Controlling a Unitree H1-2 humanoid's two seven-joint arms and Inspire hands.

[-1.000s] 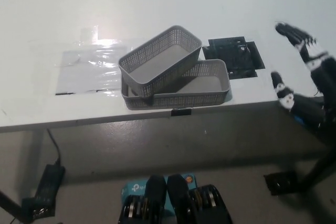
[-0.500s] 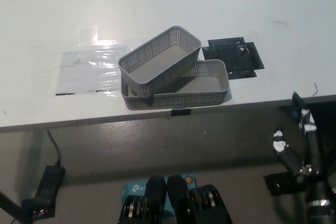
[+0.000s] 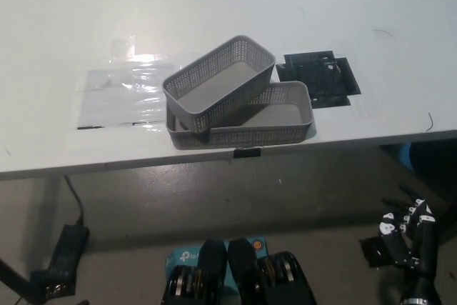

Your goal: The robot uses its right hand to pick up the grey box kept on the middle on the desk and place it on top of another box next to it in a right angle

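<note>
Resting diagonally across lower box, grey box angled upper-right, right hand released below desk

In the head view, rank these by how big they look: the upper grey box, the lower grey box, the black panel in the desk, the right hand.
1. Lower grey box, though partly covered.
2. Upper grey box, a close second, resting tilted across it.
3. Black panel.
4. Right hand, smallest; it hangs below desk level, farther from the camera.

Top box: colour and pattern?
Grey, with perforated mesh walls; the top box shows only in the head view.
</note>
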